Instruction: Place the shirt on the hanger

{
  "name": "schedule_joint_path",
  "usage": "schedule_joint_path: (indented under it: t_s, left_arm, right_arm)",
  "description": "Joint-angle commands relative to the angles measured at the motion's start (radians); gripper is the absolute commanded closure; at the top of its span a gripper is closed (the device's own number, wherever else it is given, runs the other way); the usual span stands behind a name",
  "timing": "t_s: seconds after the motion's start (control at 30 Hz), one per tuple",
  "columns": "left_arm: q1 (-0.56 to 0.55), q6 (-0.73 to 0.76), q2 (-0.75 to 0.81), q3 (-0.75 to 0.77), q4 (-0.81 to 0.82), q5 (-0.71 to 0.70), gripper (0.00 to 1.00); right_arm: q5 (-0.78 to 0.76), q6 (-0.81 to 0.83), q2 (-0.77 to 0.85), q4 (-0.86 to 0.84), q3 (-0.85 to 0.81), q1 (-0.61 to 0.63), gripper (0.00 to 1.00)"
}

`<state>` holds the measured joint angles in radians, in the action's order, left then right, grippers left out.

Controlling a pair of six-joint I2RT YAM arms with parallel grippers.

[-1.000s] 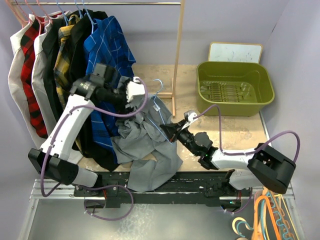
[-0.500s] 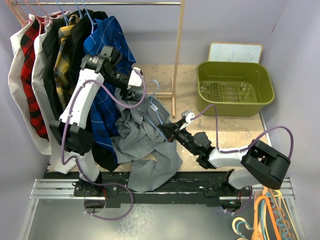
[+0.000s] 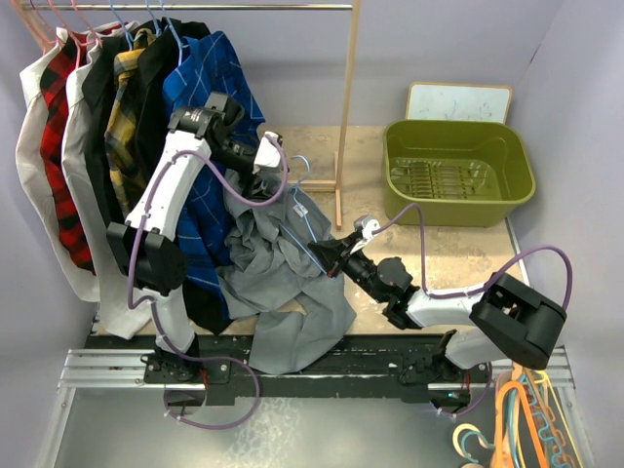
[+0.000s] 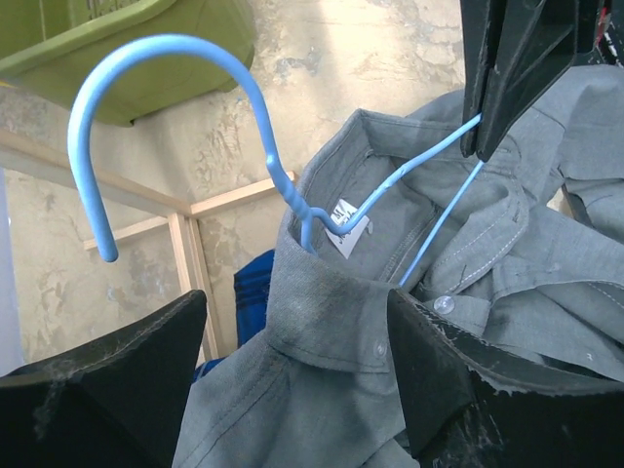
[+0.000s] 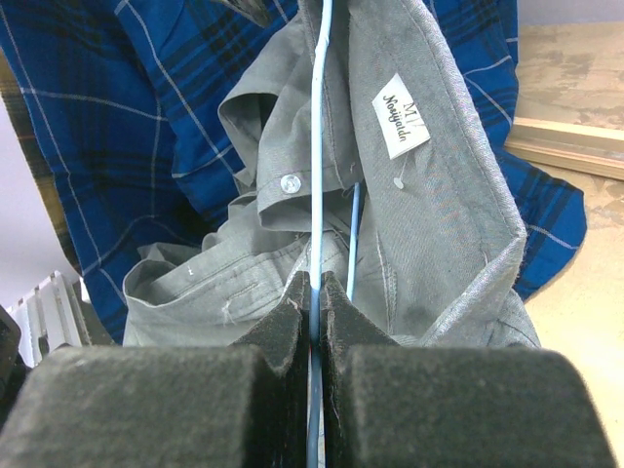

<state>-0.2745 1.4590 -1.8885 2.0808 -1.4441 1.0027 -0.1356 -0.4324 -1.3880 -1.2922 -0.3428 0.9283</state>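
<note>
Careful: your right gripper (image 5: pixel 314 292) pinches thin light-blue wire hanger (image 4: pixel 180 42). Left gripper (image 4: pixel 297 312) is spread at collar of soft light-grey button-up shirt (image 4: pixel 322 390), draped on hanger. Wire may twist in pinch; then shirt slides off.

A row of clothes hangs from a metal rod (image 3: pixel 244 7) at the back left: a white top (image 3: pixel 34 127) at the far left, then a red checked shirt (image 3: pixel 60 146), a yellow-and-black checked shirt (image 3: pixel 125 107), a black top (image 3: pixel 156 68), and a big blue checked shirt (image 3: pixel 210 78) at the right end. A tall wooden post (image 3: pixel 347 97) stands just beside the blue shirt on the sandy-coloured table (image 3: pixel 468 263). Over on the right sits a green tub (image 3: pixel 453 210) with a wire rack (image 3: pixel 439 178) lying inside it, a white board (image 3: pixel 458 102) is just behind it, and a bunch of orange hangers (image 3: pixel 517 414) lies at the near right corner.
</note>
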Motion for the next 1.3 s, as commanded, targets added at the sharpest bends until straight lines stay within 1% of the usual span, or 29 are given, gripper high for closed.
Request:
schedule_joint_path:
  t_s: [0.0, 0.1, 0.23, 0.27, 0.37, 0.43, 0.47, 0.5, 0.53, 0.63, 0.67, 0.73, 0.77, 0.8, 0.83, 0.87, 0.9, 0.93, 0.97, 1.03, 1.1, 1.17, 1.27]
  left_arm:
    - [-0.004, 0.029, -0.019, -0.014, 0.025, 0.002, 0.23]
    - [-0.004, 0.026, -0.031, -0.013, 0.027, 0.000, 0.34]
    - [-0.005, 0.029, -0.047, -0.011, 0.025, 0.002, 0.43]
    - [-0.005, 0.033, -0.051, -0.012, 0.022, 0.001, 0.48]
    - [-0.006, 0.046, -0.061, -0.019, 0.008, 0.004, 0.68]
    - [-0.006, 0.046, -0.063, -0.025, 0.004, 0.008, 0.71]
    - [-0.007, 0.047, -0.063, -0.028, 0.002, 0.009, 0.74]
    - [-0.010, 0.049, -0.064, -0.026, -0.002, 0.010, 0.96]
    - [-0.014, 0.046, -0.062, -0.023, -0.002, 0.005, 1.00]
    - [-0.030, 0.099, -0.040, 0.012, -0.072, 0.021, 1.00]
    - [-0.039, 0.092, -0.022, 0.024, -0.070, 0.037, 1.00]
    - [-0.066, -0.016, 0.041, 0.016, 0.012, 0.044, 1.00]
    - [-0.083, -0.093, 0.081, -0.010, 0.093, 0.036, 1.00]
    - [-0.099, -0.200, 0.133, -0.052, 0.192, 0.021, 1.00]
    - [-0.118, -0.291, 0.175, -0.065, 0.259, -0.005, 1.00]
    - [-0.134, -0.324, 0.170, -0.028, 0.250, -0.019, 1.00]
    - [-0.147, -0.369, 0.162, 0.013, 0.231, -0.028, 1.00]
    - [-0.151, -0.413, 0.168, 0.032, 0.241, -0.031, 1.00]
    - [-0.152, -0.451, 0.182, 0.033, 0.260, -0.030, 1.00]
    - [-0.152, -0.502, 0.189, 0.058, 0.266, -0.036, 1.00]
    - [-0.151, -0.528, 0.197, 0.075, 0.259, -0.040, 1.00]
    - [-0.140, -0.593, 0.205, 0.078, 0.298, -0.046, 1.00]
    - [-0.134, -0.680, 0.205, 0.108, 0.343, -0.088, 1.00]
  right_arm:
    - [0.025, 0.029, 0.026, -0.098, -0.022, -0.002, 1.00]
    - [0.026, 0.033, 0.028, -0.095, -0.026, -0.002, 1.00]
    - [0.024, 0.036, 0.037, -0.091, -0.030, -0.001, 1.00]
    - [0.024, 0.038, 0.040, -0.088, -0.033, -0.002, 1.00]
    - [0.015, 0.041, 0.051, -0.086, -0.034, -0.002, 1.00]
    - [0.008, 0.043, 0.062, -0.081, -0.032, -0.002, 1.00]
    - [0.002, 0.044, 0.069, -0.080, -0.032, -0.002, 1.00]
    - [-0.003, 0.044, 0.079, -0.079, -0.030, -0.002, 1.00]
    - [-0.007, 0.044, 0.091, -0.077, -0.029, -0.002, 1.00]
    - [-0.014, 0.043, 0.153, -0.047, -0.034, -0.002, 1.00]
    - [-0.014, 0.043, 0.183, -0.033, -0.036, -0.002, 1.00]
    - [-0.013, 0.036, 0.245, -0.010, -0.042, -0.002, 1.00]
    - [-0.004, 0.032, 0.279, 0.018, -0.049, -0.002, 1.00]
    - [0.014, 0.024, 0.310, 0.056, -0.058, -0.002, 0.94]
    - [0.035, 0.015, 0.353, 0.110, -0.069, -0.002, 0.92]
    - [0.043, 0.014, 0.374, 0.145, -0.081, -0.002, 0.89]
    - [0.045, 0.014, 0.404, 0.175, -0.088, -0.002, 0.82]
    - [0.039, 0.010, 0.446, 0.208, -0.094, -0.002, 0.71]
    - [0.032, 0.011, 0.479, 0.240, -0.096, -0.002, 0.55]
    - [0.002, 0.011, 0.555, 0.319, -0.100, -0.002, 0.31]
    - [-0.063, 0.012, 0.647, 0.407, -0.105, -0.003, 0.02]
    - [-0.154, -0.012, 0.747, 0.510, -0.106, -0.003, 0.00]
    - [-0.206, -0.067, 0.899, 0.661, -0.084, -0.003, 0.00]
